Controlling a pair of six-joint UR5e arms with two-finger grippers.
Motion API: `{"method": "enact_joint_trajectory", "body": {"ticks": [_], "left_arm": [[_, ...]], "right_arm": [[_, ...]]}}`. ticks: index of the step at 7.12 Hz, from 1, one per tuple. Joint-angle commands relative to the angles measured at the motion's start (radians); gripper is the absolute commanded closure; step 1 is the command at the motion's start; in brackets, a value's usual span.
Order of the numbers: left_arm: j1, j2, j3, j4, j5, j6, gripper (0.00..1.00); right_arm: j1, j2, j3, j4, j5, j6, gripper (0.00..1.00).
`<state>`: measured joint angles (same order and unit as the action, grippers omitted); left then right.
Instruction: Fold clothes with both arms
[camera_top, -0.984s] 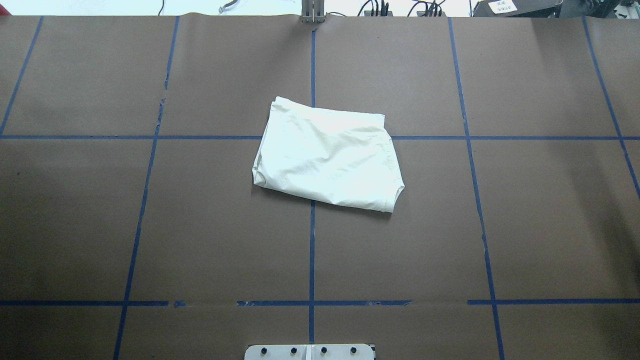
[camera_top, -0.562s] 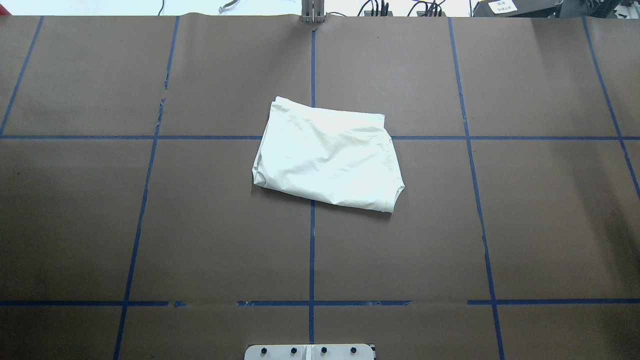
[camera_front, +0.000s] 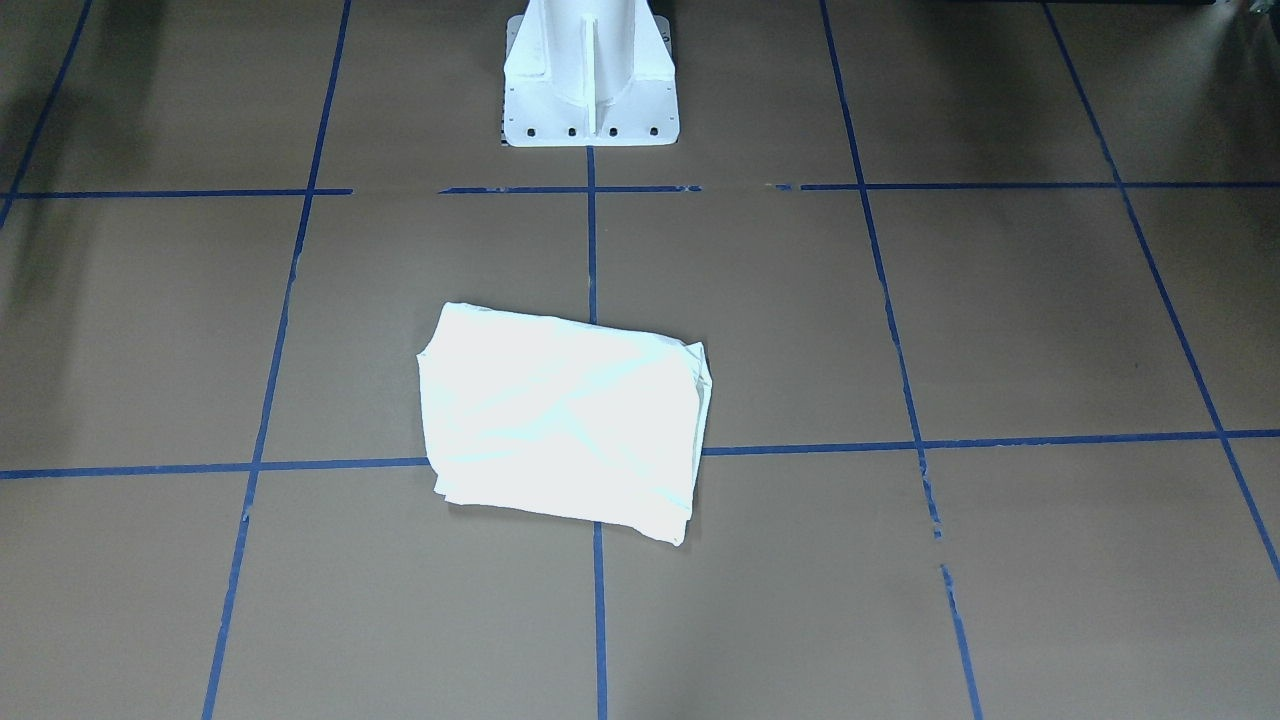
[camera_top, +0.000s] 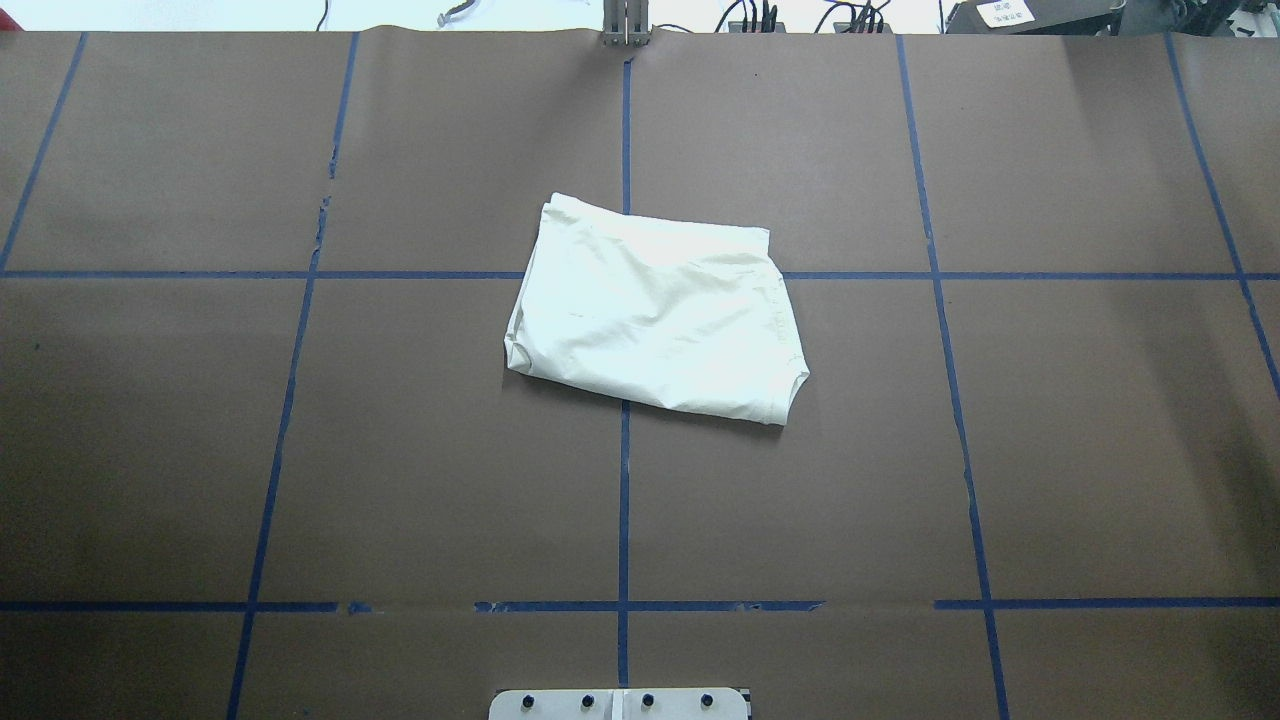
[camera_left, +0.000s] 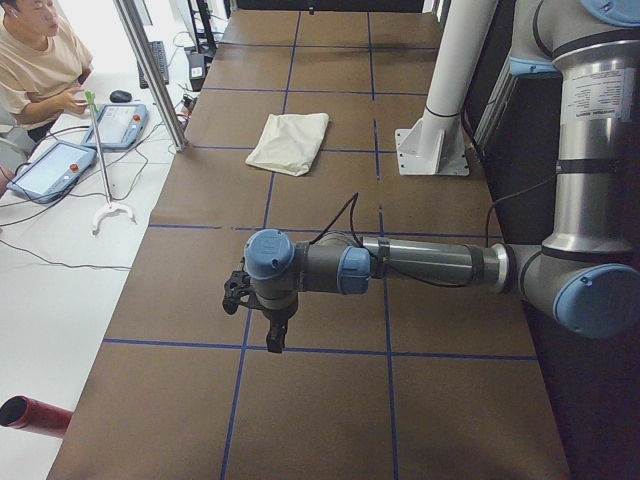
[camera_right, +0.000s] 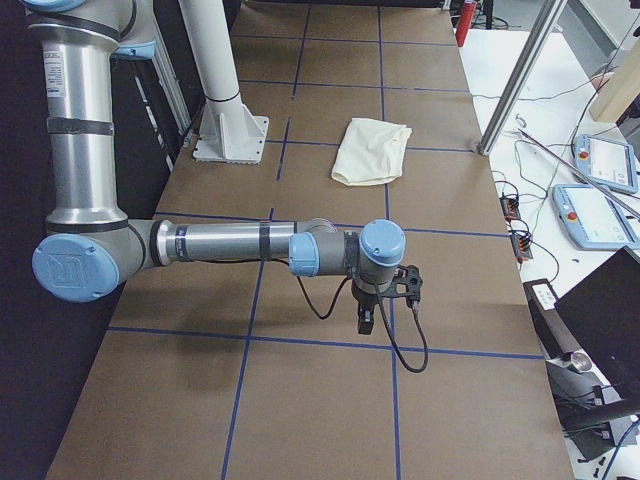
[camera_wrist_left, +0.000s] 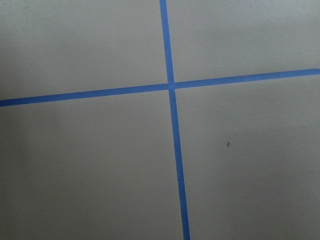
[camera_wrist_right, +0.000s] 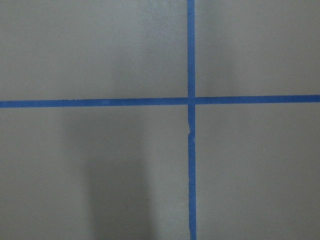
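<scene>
- Front-facing: the folded cream T-shirt (camera_front: 560, 430), plain side up, lies mid-desk (camera_front: 1000, 320) over a blue tape (camera_front: 1000, 440) crossing.
- Overhead: it sits askew to the tape lines.
- Left side: the left tool (camera_left: 277, 338) hangs above the desk, well apart from the T-shirt; I cannot tell its width.
- Right side: the right tool (camera_right: 365, 320) likewise; width unclear.

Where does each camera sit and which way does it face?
Front-facing: across the table, facing the white pedestal.
Overhead: above the pedestal, whose foot shows, down on the folded cream T-shirt.
Left: table's end; left arm, left hand.
Right: opposite end; right arm, right hand.
Left wrist: down at blue tape; no hand.
Right wrist: likewise.
Four share the T-shirt.
</scene>
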<state>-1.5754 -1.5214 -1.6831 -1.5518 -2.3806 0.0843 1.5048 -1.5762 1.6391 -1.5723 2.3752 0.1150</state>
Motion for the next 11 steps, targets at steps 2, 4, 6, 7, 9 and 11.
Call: {"method": "enact_joint_trajectory", "body": {"ticks": [2,4,6,7,9,11], "left_arm": [[0.000,-0.005,0.002,-0.011,0.001,0.002,0.00],[0.000,-0.003,0.002,-0.010,0.000,0.002,0.00],[0.000,-0.003,0.002,-0.010,0.000,0.002,0.00],[0.000,-0.005,0.002,-0.010,0.000,0.000,0.00],[0.000,0.001,0.002,-0.007,0.008,-0.005,0.00],[-0.001,0.017,0.038,0.005,0.012,-0.008,0.00]], "right_arm": [[0.006,-0.002,0.016,0.000,0.003,0.000,0.00],[0.006,-0.004,0.015,0.000,-0.002,-0.001,0.00],[0.006,-0.002,0.013,0.000,-0.004,0.000,0.00],[0.006,-0.002,0.013,0.000,-0.005,0.000,0.00],[0.006,-0.004,0.016,0.000,0.002,0.000,0.00],[0.006,-0.005,0.015,0.000,0.003,0.000,0.00]]}}
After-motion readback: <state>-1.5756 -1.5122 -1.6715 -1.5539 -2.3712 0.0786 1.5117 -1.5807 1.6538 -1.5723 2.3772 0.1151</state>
